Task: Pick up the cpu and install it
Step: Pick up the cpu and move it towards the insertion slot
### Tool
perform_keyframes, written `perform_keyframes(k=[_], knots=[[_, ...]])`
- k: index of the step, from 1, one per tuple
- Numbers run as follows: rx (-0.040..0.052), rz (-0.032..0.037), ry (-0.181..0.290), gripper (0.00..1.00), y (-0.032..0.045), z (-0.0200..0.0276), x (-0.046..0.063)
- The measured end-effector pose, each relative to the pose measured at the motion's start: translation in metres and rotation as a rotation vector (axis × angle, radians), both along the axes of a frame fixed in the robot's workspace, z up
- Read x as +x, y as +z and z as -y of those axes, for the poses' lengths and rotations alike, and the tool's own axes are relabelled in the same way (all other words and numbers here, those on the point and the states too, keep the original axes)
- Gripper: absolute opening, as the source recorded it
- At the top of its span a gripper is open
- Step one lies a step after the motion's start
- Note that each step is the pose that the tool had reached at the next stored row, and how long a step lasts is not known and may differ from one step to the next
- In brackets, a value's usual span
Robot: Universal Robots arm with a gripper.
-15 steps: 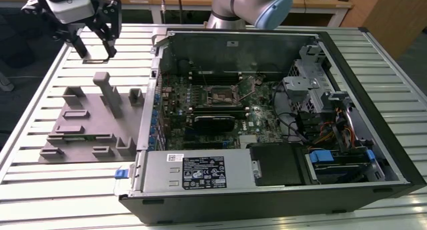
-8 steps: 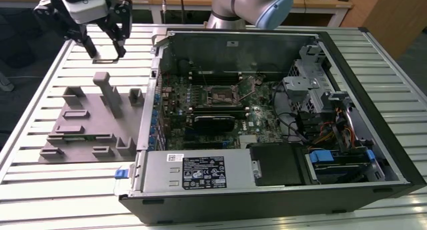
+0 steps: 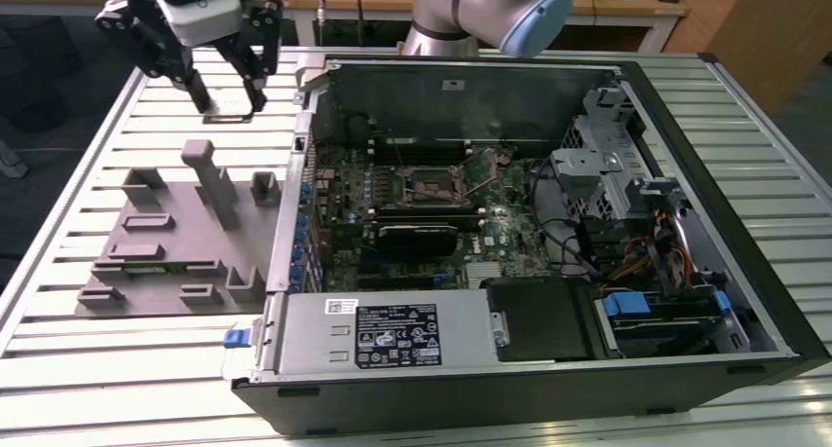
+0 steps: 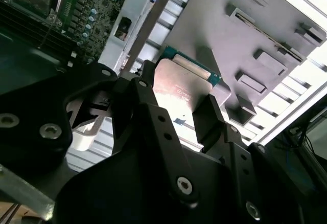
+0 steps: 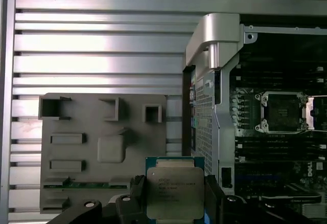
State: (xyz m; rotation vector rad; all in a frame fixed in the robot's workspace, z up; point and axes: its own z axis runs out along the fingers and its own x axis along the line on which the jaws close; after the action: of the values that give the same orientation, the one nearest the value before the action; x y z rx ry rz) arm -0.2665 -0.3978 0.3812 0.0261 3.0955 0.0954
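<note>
Aloft, the gripper (image 3: 230, 108) clasped the cpu (image 5: 174, 193) by its edges above the slatted desk (image 5: 102, 45), the grey holder block (image 5: 82, 124) just beneath, the open computer case (image 3: 520, 389) alongside.

The gripper (image 3: 228, 108) hangs beside the computer case's (image 3: 547, 396) far corner on the exterior view's left, its black fingers (image 3: 256, 67) pointing down and clamped on two opposite edges of the cpu (image 5: 174, 196), while the silver arm (image 3: 449, 14) stands behind the case's back wall.

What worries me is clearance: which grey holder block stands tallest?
The narrow post rising from the holder's middle in the exterior view; the others are squat.
</note>
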Motion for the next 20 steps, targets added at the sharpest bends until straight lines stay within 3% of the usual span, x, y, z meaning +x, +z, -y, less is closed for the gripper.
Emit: perform_keyframes(k=[20], knots=[[0.0000,0.0000,0.000,0.54,0.0000,-0.0003,0.048]])
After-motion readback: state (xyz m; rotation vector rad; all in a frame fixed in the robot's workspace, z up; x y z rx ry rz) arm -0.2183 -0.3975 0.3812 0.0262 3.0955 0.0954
